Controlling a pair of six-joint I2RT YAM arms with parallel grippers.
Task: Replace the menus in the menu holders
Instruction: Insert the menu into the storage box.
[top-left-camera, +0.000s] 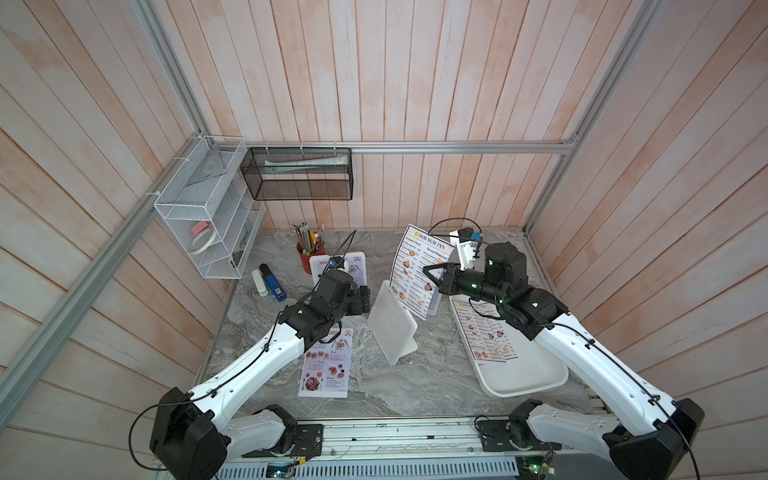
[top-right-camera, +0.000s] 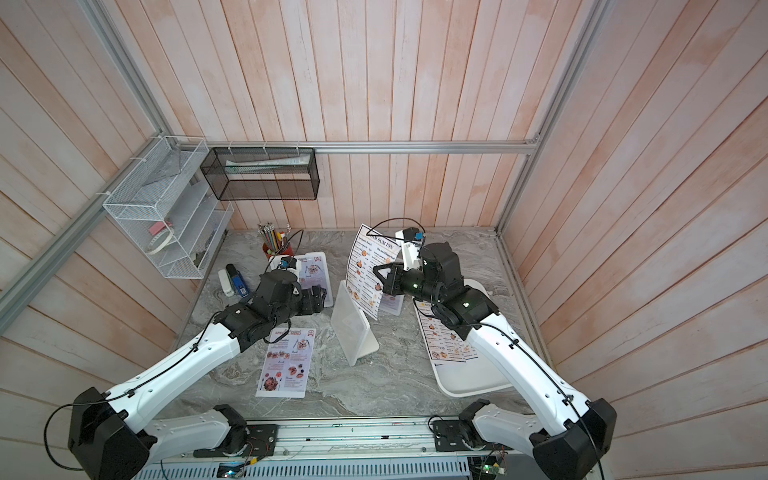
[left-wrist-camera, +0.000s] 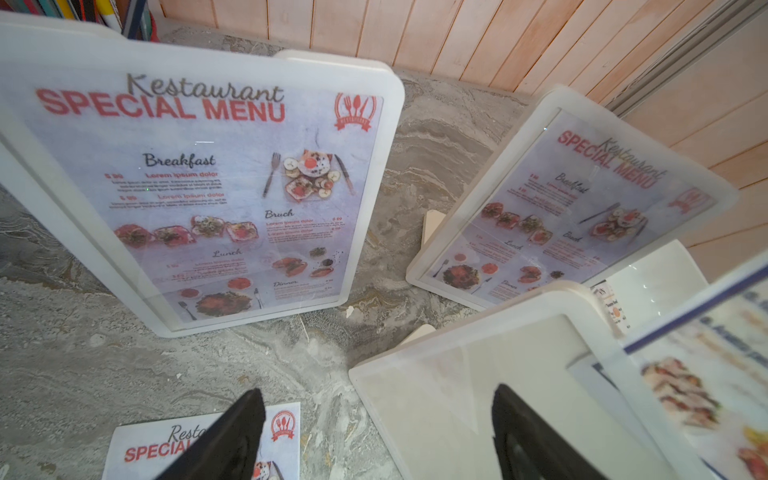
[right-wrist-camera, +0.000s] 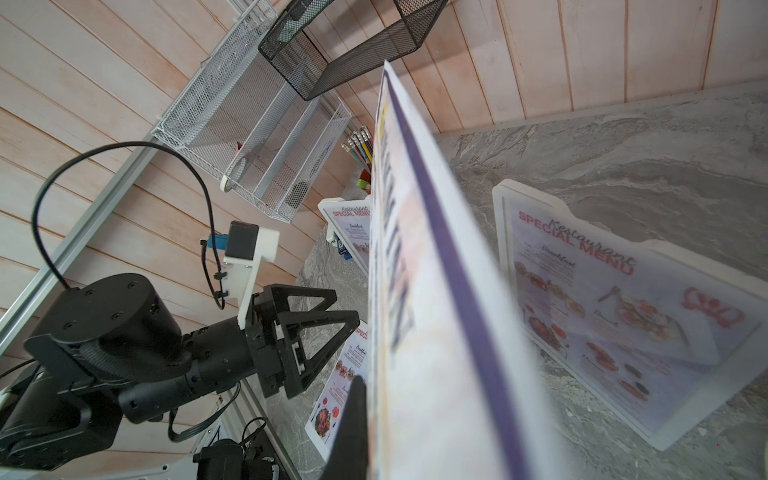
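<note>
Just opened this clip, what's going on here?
The right gripper is shut on a Dim Sum Inn menu, holding it upright beside the empty menu holder mid-table. It does not look inserted yet. The left gripper hovers open near that holder, holding nothing. Two other holders show Special Menu sheets. One loose Special Menu sheet lies flat, and more Dim Sum Inn menus sit on the white tray.
</note>
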